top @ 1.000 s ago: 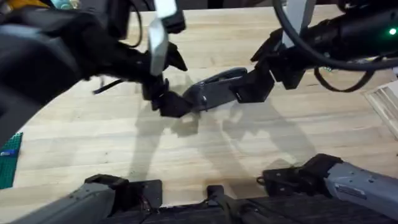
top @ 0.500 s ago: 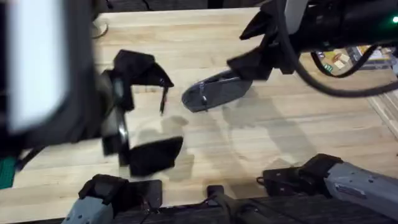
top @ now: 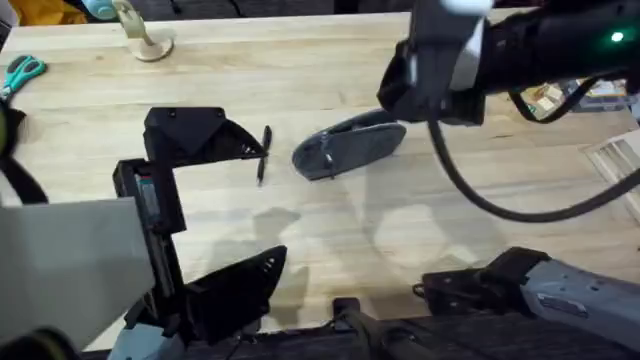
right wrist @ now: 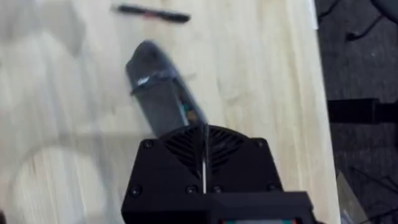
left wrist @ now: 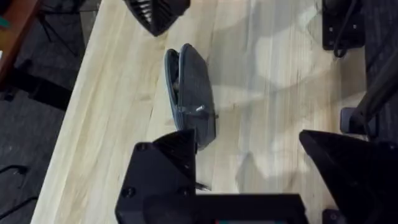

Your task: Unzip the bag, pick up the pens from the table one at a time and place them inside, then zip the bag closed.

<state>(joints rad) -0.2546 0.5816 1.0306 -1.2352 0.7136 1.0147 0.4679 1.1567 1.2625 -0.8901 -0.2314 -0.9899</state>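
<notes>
The grey bag lies on the table a little right of centre, its zipper partly parted with something coloured showing inside. One black pen rests just left of it. My left gripper hovers high over the near left, open wide, one finger by the pen; from the left wrist, the bag lies beyond its spread fingers. My right gripper hangs above the bag's far right end, shut and empty; its wrist view shows the bag and the pen below.
Teal-handled scissors lie at the far left and a small wooden stand at the back left. A white slatted rack sits at the right edge. Bare wood stretches along the near side of the bag.
Both grippers are still clear of the bag. The left drew back toward the near left and stayed wide open; the right shut above the bag's far end. The pen now shows.
</notes>
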